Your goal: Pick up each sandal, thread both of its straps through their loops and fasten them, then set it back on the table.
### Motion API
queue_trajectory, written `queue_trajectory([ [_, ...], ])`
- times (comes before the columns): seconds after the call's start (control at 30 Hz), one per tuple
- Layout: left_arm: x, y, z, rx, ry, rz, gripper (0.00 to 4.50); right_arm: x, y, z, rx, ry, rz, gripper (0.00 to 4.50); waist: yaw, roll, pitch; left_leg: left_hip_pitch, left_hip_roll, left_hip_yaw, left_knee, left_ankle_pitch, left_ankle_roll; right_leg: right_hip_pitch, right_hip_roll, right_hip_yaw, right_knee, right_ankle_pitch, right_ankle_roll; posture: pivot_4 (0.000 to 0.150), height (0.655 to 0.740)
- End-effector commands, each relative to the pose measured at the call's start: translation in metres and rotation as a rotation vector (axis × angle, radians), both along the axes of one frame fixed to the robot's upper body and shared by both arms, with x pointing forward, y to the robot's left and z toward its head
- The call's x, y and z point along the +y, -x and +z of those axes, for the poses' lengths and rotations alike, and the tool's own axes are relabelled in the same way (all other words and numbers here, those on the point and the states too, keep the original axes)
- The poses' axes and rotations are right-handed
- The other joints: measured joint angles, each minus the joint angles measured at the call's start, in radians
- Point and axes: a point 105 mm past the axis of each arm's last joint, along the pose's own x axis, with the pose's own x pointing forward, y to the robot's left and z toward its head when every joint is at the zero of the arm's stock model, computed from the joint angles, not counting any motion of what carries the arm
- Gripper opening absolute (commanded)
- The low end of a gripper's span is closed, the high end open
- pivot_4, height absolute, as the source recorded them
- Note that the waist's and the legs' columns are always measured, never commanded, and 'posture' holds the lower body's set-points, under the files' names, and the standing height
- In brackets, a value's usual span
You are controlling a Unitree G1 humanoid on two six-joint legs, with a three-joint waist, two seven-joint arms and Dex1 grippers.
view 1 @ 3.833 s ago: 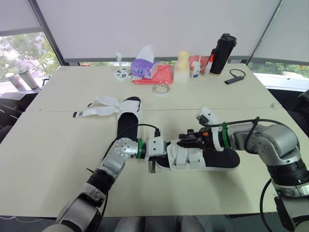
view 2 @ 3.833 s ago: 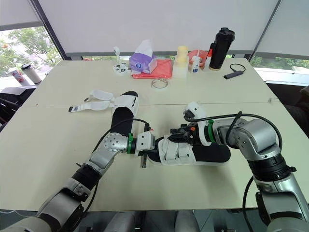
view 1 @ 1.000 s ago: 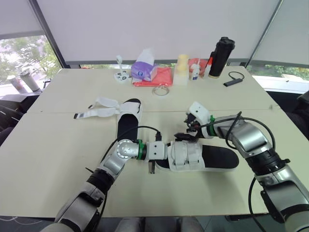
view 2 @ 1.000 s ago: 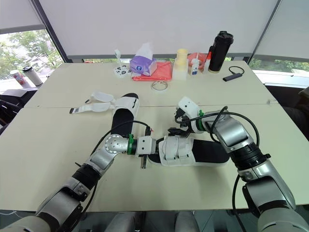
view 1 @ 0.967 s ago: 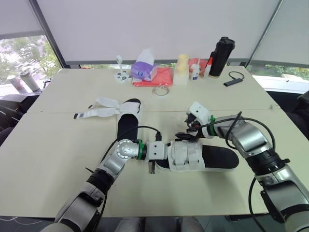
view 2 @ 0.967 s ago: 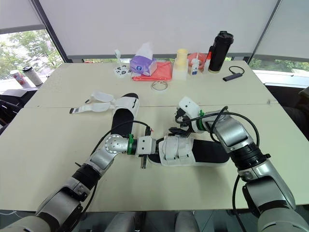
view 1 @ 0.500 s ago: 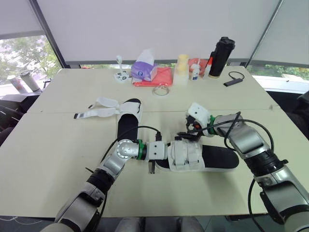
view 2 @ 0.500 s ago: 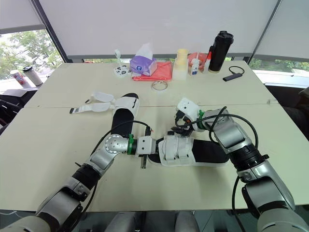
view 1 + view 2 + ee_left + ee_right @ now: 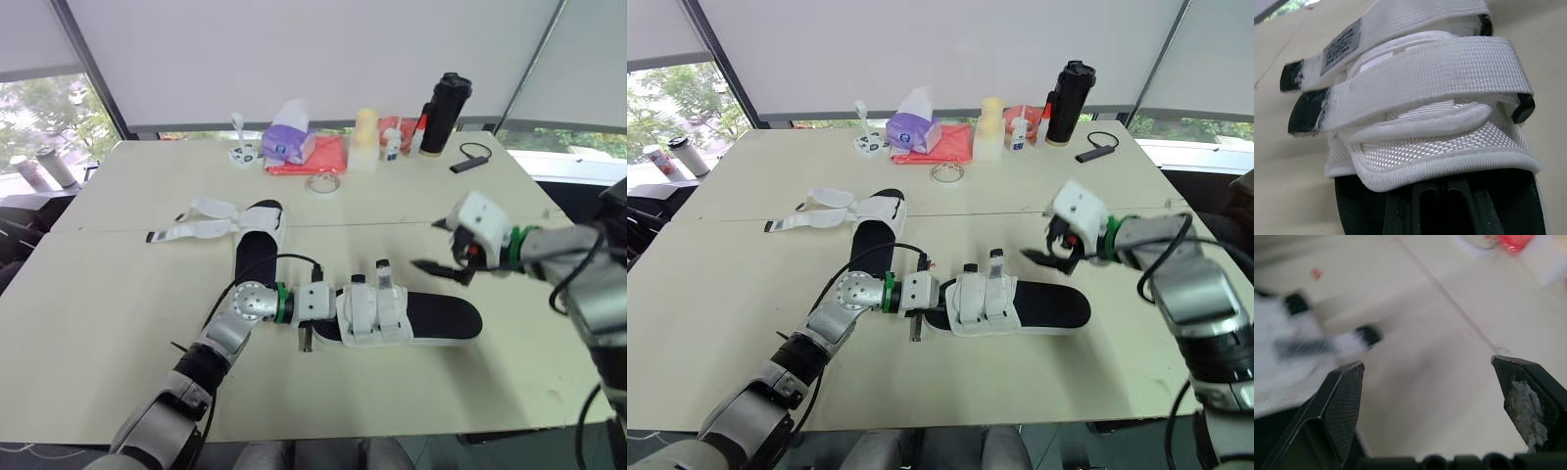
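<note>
Rests the shut left gripper on the toe end of the black-soled sandal with white woven straps point(image 9: 431, 318), sole flat on the cream table point(image 9: 118, 294). Holds the right gripper point(image 9: 441, 269) spread wide near the heel, clear of it.

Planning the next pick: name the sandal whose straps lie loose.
The far sandal: its white straps splay flat on the table. On the near sandal they wrap over.

Bare tabletop point(image 9: 88, 323) lies open in front of the near sandal point(image 9: 441, 318) and past its heel, where the right jaws hang wide apart, clear of it. The shut left jaws rest on its toe end, blocking that side. The second sandal point(image 9: 257, 245) and its loose straps point(image 9: 216, 208) lie just behind. The bottle point(image 9: 443, 98) stands well apart.
</note>
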Motion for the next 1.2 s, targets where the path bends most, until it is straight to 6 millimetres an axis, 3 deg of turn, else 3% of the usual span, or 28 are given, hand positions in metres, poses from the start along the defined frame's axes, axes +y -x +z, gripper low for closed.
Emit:
queue_trajectory([
  [0.03,0.013,0.005,0.001,0.136,0.012,0.026,0.00,0.001,0.007,0.023,-0.181,0.128,0.063,4.44,-0.009,0.001,0.001,-0.002,0.000,0.000,0.000,0.000,0.000,-0.002,0.000,0.000,0.000,0.001,-0.002,0.150,0.7296],
  [0.13,0.019,0.009,0.023,0.209,0.084,0.030,0.00,0.002,0.017,0.015,-0.206,0.223,0.128,4.44,-0.014,0.002,0.003,-0.008,0.000,-0.001,0.000,0.002,0.003,-0.010,0.000,0.000,0.002,0.004,0.001,0.150,0.7296],
  [0.3,0.029,0.016,0.038,0.260,0.090,0.028,0.00,0.006,0.027,0.004,-0.226,0.300,0.220,4.44,-0.009,0.002,0.016,-0.010,-0.001,0.000,0.001,0.002,0.002,-0.014,0.000,0.000,0.010,0.003,0.002,0.150,0.7296],
  [0.47,0.057,0.015,0.071,0.365,0.168,0.092,0.00,0.031,0.037,-0.015,-0.338,0.389,0.454,4.44,-0.013,0.001,0.022,-0.009,0.000,-0.001,0.002,0.002,0.001,-0.013,0.000,0.000,0.011,0.002,-0.002,0.150,0.7296],
  [0.73,0.072,0.022,0.103,0.494,0.264,0.114,0.00,0.050,0.038,-0.022,-0.514,0.479,0.646,4.44,-0.011,-0.001,0.028,-0.009,-0.001,-0.002,0.003,0.004,0.000,-0.013,0.000,0.001,0.011,0.001,-0.002,0.150,0.7296],
  [0.93,0.076,0.021,0.109,0.494,0.277,0.153,0.00,0.072,0.039,-0.029,-0.653,0.496,0.795,4.44,-0.012,0.000,0.029,-0.009,-0.001,-0.002,0.002,0.005,-0.003,-0.014,0.000,0.001,0.012,0.002,-0.002,0.150,0.7296],
  [1.17,0.077,0.015,0.108,0.482,0.290,0.191,0.00,0.086,0.040,-0.040,-0.701,0.509,0.909,4.44,-0.012,0.000,0.029,-0.008,-0.001,-0.002,0.002,0.006,-0.004,-0.013,0.001,0.001,0.013,0.002,-0.002,0.150,0.7296],
  [1.2,0.077,0.014,0.107,0.473,0.286,0.200,0.00,0.087,0.039,-0.041,-0.701,0.509,0.916,4.21,-0.012,0.000,0.029,-0.008,-0.001,-0.002,0.002,0.006,-0.004,-0.013,0.001,0.001,0.013,0.002,-0.002,0.150,0.7296],
])
